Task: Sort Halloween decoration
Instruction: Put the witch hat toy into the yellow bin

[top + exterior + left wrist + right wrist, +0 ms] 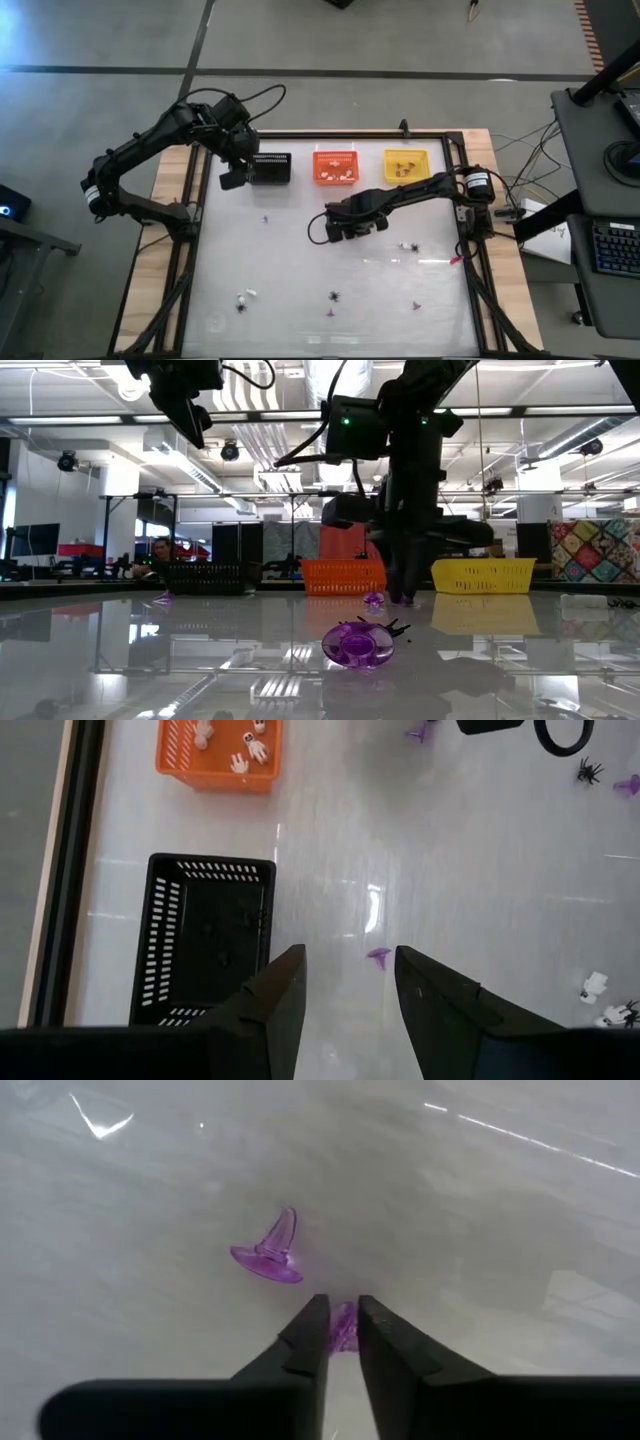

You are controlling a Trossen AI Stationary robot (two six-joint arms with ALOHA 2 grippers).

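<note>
Small purple witch-hat trinkets, black spiders and white bits lie scattered on the glossy white table. My right gripper (343, 1305) stands over the table's middle (352, 232), pointing down, shut on a small purple piece (344, 1330). A second purple hat (268, 1255) lies on its side just beyond the fingers. My left gripper (350, 960) hangs open and high beside the black basket (270, 167), with nothing between its fingers. Below it on the table lies another purple hat (378, 956). My right gripper pinches the small purple piece (345, 1323) between its two fingertips, coming from above and pointing steeply down. The piece is down at the table surface; which part of it the fingers have cannot be told.
Three baskets stand in a row at the far edge: black, orange (336, 165) holding white bits, yellow (406, 165) holding brownish pieces. A spider (408, 246) lies right of my right gripper. More trinkets lie near the front edge, among them a purple witch hat.
</note>
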